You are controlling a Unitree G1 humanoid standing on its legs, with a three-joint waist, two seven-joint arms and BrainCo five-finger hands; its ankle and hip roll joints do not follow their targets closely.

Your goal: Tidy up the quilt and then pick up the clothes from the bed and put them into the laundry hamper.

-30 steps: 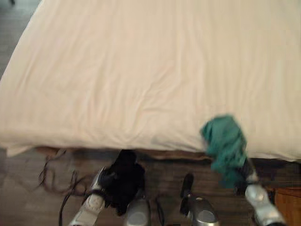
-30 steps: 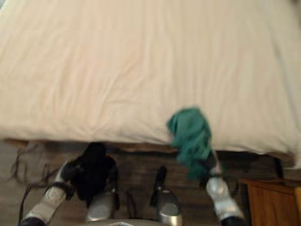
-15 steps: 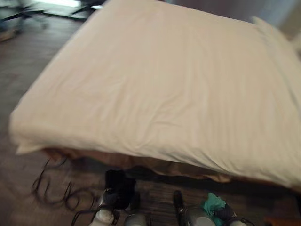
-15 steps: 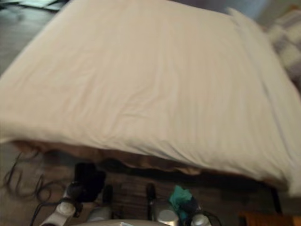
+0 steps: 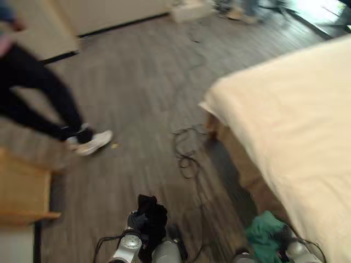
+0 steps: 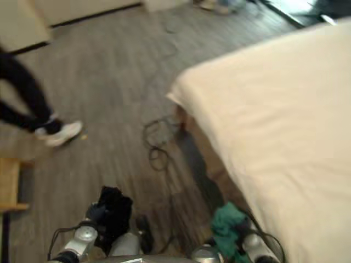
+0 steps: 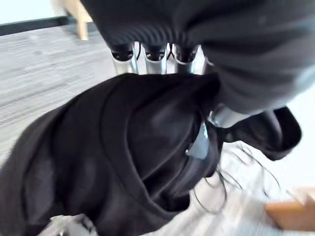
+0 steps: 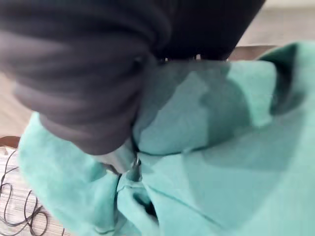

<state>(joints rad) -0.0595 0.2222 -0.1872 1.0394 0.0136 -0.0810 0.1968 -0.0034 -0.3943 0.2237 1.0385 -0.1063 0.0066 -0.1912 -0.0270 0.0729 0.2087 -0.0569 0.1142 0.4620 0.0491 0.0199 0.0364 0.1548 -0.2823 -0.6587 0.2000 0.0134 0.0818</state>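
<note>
My left hand (image 5: 134, 221) is low over the wooden floor, shut on a black garment (image 5: 151, 219). The left wrist view has the fingers (image 7: 147, 55) curled into the bunched black cloth (image 7: 123, 152). Beside the bed's edge my right hand (image 6: 248, 234) is shut on a teal garment (image 5: 265, 235), and that teal cloth (image 8: 221, 162) wraps around it in the right wrist view. The cream quilt (image 5: 296, 115) lies flat and smooth over the bed on the right.
A person's legs in dark trousers and a white shoe (image 5: 92, 141) stand on the floor to the left. A low wooden piece of furniture (image 5: 22, 189) sits at the lower left. Pale cabinets (image 5: 104, 13) line the far side.
The camera has swung left, from looking down at the bed to the floor beside it. Both hands keep their garments, the right hand now held lower.
</note>
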